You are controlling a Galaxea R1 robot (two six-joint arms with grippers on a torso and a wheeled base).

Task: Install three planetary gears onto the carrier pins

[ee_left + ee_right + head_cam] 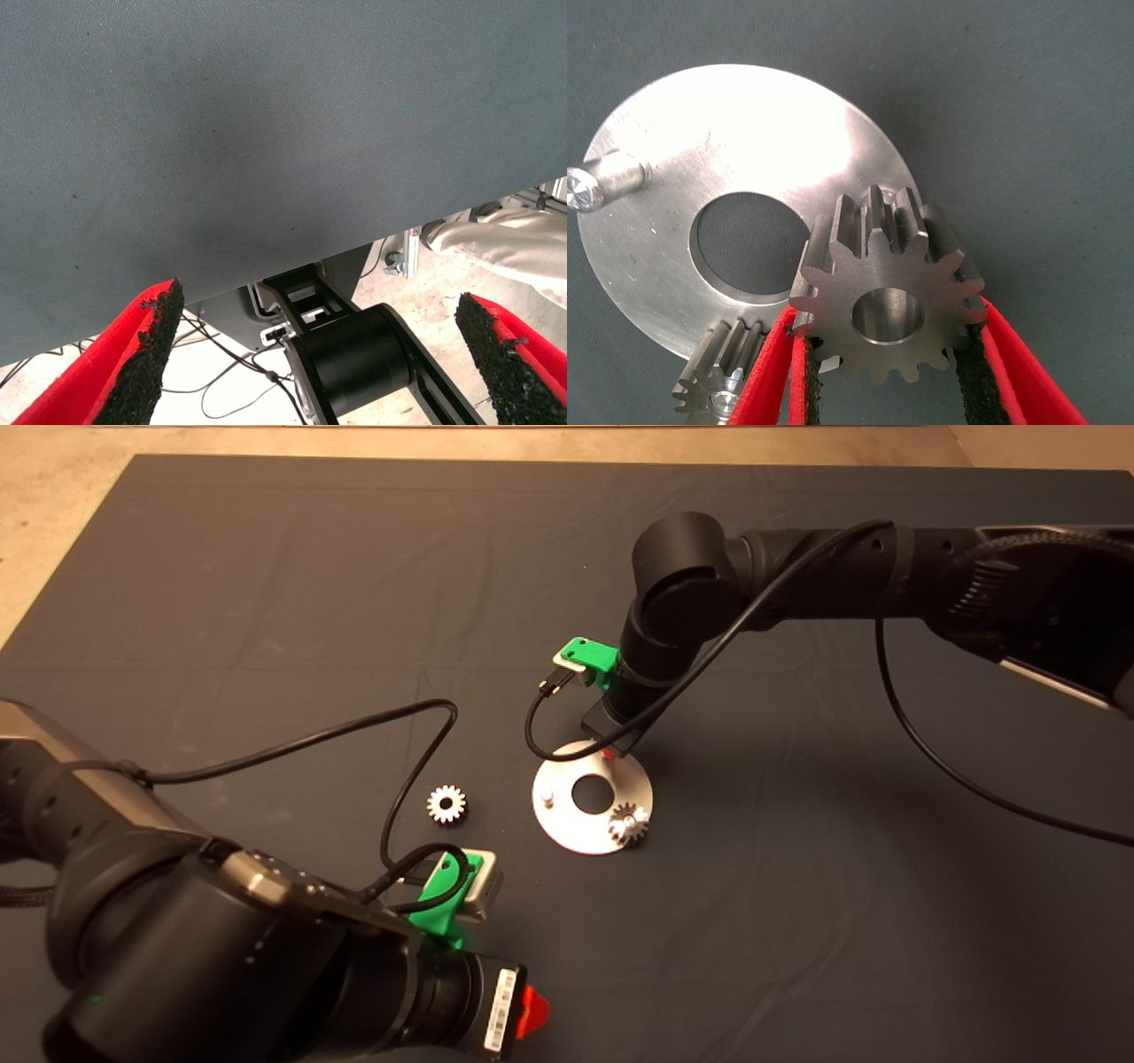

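A shiny round disc point(576, 828) lies mid-mat with one bare carrier pin point(547, 795) standing on it. One planetary gear point(628, 824) sits on the disc's near right side. Another gear point(446, 804) lies loose on the mat left of the disc. My right gripper point(608, 753) hovers over the disc's far edge. In the right wrist view it point(884, 323) is shut on a third gear point(888, 283), held above the disc point(744, 142) rim. The bare pin point(607, 177) and the seated gear point(722, 381) show there too. Any pin beneath the held gear is hidden.
My left gripper point(534, 1012) waits at the lower left edge, open, with its fingers point(142, 354) over the mat's border. Beyond the mat, its wrist view shows floor, cables and a person's leg point(505, 239). A black cable point(407, 779) loops near the loose gear.
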